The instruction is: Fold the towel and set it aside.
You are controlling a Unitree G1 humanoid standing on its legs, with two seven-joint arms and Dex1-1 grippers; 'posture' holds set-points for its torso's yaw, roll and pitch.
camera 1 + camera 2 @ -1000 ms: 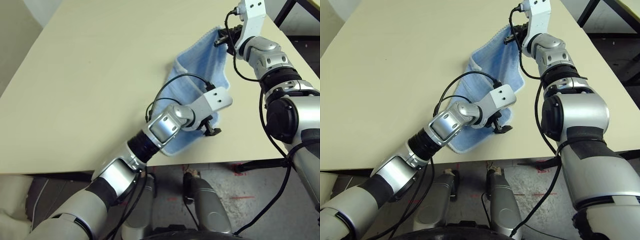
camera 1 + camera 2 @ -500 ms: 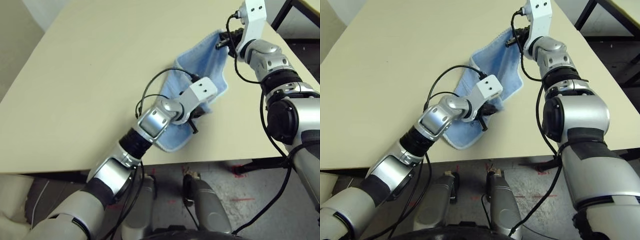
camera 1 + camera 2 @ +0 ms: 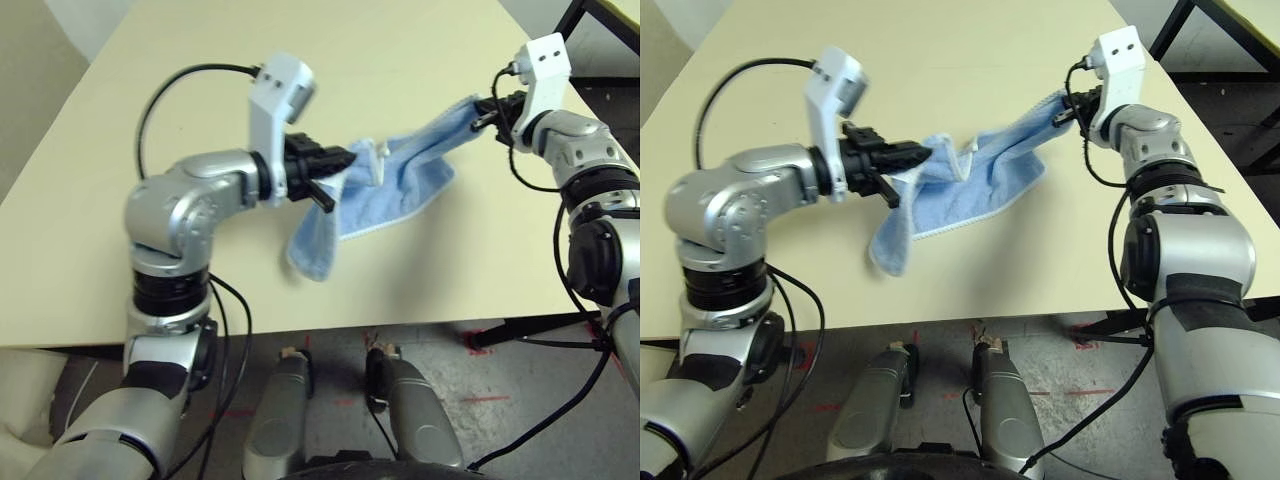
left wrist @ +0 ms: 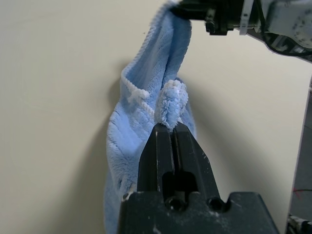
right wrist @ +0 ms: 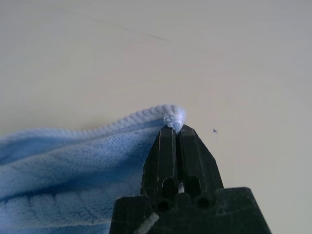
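The small light-blue terry towel with white edging [image 3: 385,190] hangs stretched between the two arms above the pale cream desk [image 3: 150,90], held at two points and sagging in the middle; its lower folds drape down toward the desk's near edge, and one loose corner dangles below the left side. The left gripper [image 3: 343,160] has its black fingers [image 4: 165,151] pressed together on a bunched piece of the towel's white-edged rim, which puffs out just past the fingertips in the left wrist view; this gripper points roughly level, across toward the right. The right gripper [image 3: 487,112] sits farther back and to the right, near the desk's right edge, its black fingers [image 5: 178,151] likewise clamped on a corner of the towel, with the white rolled hem showing just at their tips in the right wrist view; from that corner the cloth runs as a narrow band toward the left gripper, widening as it goes. Black cables loop from both silver forearms.
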